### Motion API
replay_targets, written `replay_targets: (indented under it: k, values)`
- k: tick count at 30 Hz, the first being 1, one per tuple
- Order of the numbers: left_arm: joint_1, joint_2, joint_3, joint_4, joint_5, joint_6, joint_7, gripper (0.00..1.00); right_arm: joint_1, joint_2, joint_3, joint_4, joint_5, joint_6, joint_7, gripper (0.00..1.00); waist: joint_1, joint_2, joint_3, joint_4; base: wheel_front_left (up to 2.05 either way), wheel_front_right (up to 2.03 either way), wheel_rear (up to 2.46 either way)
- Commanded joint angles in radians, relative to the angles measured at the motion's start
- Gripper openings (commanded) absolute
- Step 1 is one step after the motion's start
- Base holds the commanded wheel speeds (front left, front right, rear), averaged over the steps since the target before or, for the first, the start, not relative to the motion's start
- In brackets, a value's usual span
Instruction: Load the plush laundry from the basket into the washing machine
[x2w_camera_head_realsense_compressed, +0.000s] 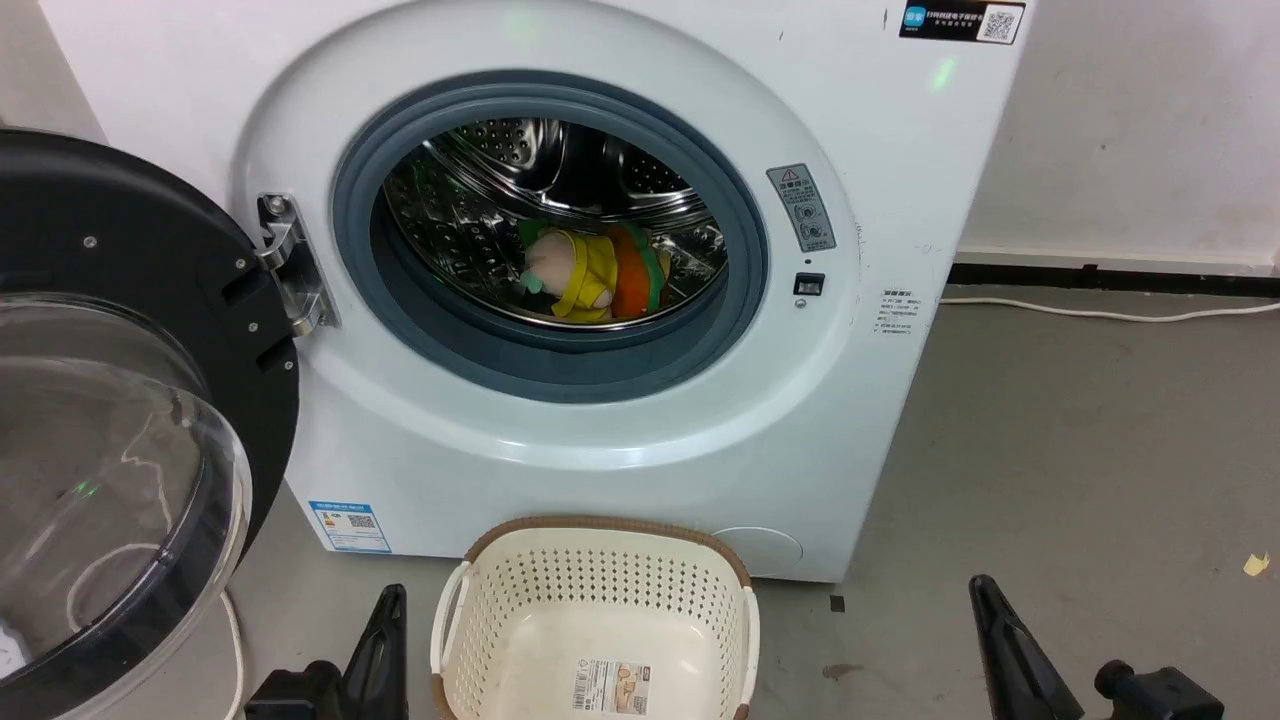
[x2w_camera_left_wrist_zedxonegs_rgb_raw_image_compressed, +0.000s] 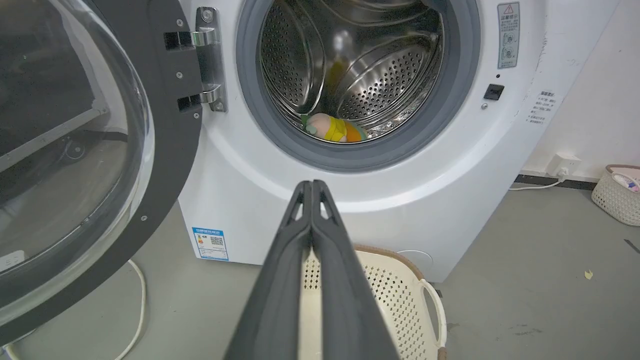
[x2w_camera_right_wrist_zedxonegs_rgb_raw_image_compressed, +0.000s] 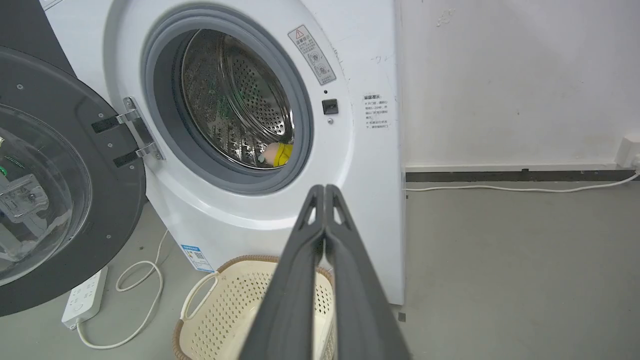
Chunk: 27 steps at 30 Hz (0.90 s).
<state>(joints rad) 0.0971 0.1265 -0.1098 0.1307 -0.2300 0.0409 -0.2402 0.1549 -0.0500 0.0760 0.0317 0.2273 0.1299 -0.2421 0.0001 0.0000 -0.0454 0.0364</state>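
Plush laundry: the peach-pink figure (x2w_camera_head_realsense_compressed: 573, 268) in yellow and the orange bun (x2w_camera_head_realsense_compressed: 638, 282) lie touching, side by side, at the bottom of the washing machine's drum (x2w_camera_head_realsense_compressed: 460, 215).
Washing machine (x2w_camera_head_realsense_compressed: 600, 455): white front-loader. Its grey gasket (x2w_camera_head_realsense_compressed: 560, 372) rings the opening, and its door (x2w_camera_head_realsense_compressed: 130, 430) is swung wide on the hinge side.
Machine labels: a grey warning plate (x2w_camera_head_realsense_compressed: 802, 208) with a red triangle sits beside the opening. A black sticker (x2w_camera_head_realsense_compressed: 962, 20) with a QR code is at the top corner, and a blue label (x2w_camera_head_realsense_compressed: 350, 526) with a QR code at the lower front. All of the text is too small to read.
Basket (x2w_camera_head_realsense_compressed: 600, 524): on the floor against the machine's front, below the opening. A printed sticker (x2w_camera_head_realsense_compressed: 610, 686) on its inner bottom is unreadable.
Left gripper (x2w_camera_left_wrist_zedxonegs_rgb_raw_image_compressed: 311, 186): low before the machine, to the left of the basket, fingers pressed together on nothing.
Right gripper (x2w_camera_right_wrist_zedxonegs_rgb_raw_image_compressed: 325, 190): low before the machine, to the other side of the basket, fingers likewise closed on nothing.
Power strip (x2w_camera_right_wrist_zedxonegs_rgb_raw_image_compressed: 85, 296): on the floor under the machine's open door, with a white cable looped beside it.
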Motion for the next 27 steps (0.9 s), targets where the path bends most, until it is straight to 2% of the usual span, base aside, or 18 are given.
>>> replay_targets:
  k: [1,27]
  values:
    - [-0.008,-0.005,0.006,-0.009,0.011,-0.003,0.006,0.00,-0.012,0.000,-0.002,-0.002,-0.011,0.000,0.007,0.00,0.0000,0.0000,0.001,-0.001,0.00,0.00,0.00]
    - [-0.028,-0.022,0.030,-0.036,0.061,-0.012,0.059,0.00,-0.044,0.000,-0.019,-0.009,-0.060,0.000,0.061,0.00,0.0000,0.0000,0.011,-0.009,0.00,0.00,0.00]
